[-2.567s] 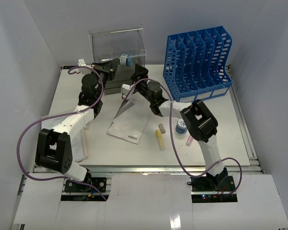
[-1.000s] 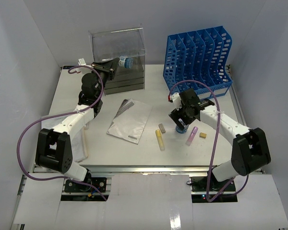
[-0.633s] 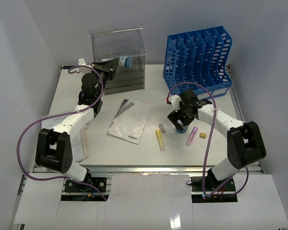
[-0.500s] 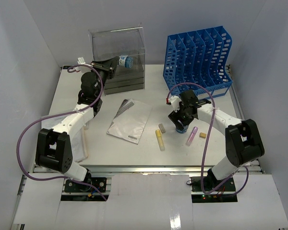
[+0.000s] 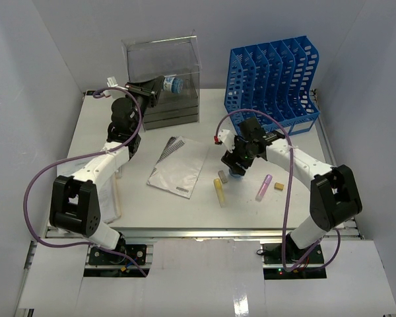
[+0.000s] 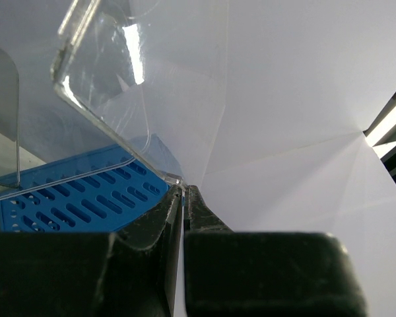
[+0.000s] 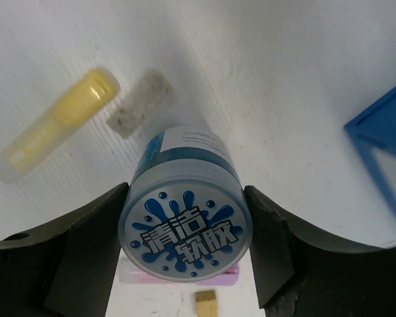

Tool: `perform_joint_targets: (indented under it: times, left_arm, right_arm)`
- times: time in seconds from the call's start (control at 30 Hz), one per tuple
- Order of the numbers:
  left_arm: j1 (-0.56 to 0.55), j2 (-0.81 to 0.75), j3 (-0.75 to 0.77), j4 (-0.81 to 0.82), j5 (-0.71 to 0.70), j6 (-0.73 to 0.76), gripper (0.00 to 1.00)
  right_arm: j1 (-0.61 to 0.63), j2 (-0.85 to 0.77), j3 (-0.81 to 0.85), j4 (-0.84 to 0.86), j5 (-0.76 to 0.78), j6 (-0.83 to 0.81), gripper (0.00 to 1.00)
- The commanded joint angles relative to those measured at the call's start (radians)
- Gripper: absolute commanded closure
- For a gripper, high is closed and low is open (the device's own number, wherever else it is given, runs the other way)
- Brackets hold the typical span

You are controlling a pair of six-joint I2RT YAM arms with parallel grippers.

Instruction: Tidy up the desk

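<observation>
The white desk (image 5: 303, 191) carries loose items. My right gripper (image 5: 236, 165) (image 7: 186, 195) is shut on a blue-lidded jar (image 5: 237, 172) (image 7: 185, 231), one finger against each side of the lid; the jar hangs tilted above the desk. At the back my left gripper (image 5: 150, 89) (image 6: 185, 191) is shut on the edge of the clear lid (image 6: 119, 79) of the clear plastic box (image 5: 165, 66) and holds it raised. A second blue jar (image 5: 173, 84) lies inside that box.
A yellow highlighter (image 5: 220, 193) (image 7: 53, 135) and a grey eraser (image 5: 221, 176) (image 7: 137, 107) lie left of the held jar. A pink marker (image 5: 263, 187) and a tan piece (image 5: 279, 186) lie to its right. A booklet (image 5: 179, 166), left papers (image 5: 105, 198) and a blue file rack (image 5: 274, 79).
My right gripper came down over the jar, closed on it and carried it a little left toward the eraser. The left arm has held the lid still.
</observation>
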Motion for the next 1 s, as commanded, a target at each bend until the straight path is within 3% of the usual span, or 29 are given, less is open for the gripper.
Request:
perform_joint_targets:
  times: [0.0, 0.2, 0.47, 0.7, 0.8, 0.97]
  left_arm:
    - [0.014, 0.002, 0.043, 0.018, -0.015, 0.002, 1.00]
    - [0.014, 0.015, 0.065, 0.022, -0.005, 0.005, 1.00]
    - [0.015, 0.033, 0.094, 0.038, 0.017, -0.001, 1.00]
    - [0.020, 0.051, 0.103, 0.053, 0.020, -0.012, 1.00]
    - [0.022, 0.054, 0.101, 0.061, 0.053, -0.016, 1.00]
    - [0.022, 0.061, 0.103, 0.070, 0.062, -0.019, 1.00]
  right_arm:
    - [0.133, -0.004, 0.188, 0.119, 0.017, -0.238, 0.92]
    - [0.237, 0.112, 0.338, 0.324, 0.146, -0.486, 0.92]
    - [0.261, 0.279, 0.242, 1.070, 0.240, -0.807, 0.92]
    - [0.249, 0.533, 0.374, 1.516, 0.245, -0.862, 0.92]
    - [0.238, 0.624, 0.515, 1.595, 0.255, -0.848, 0.92]
    - [0.216, 0.768, 0.730, 1.578, 0.302, -0.779, 0.92]
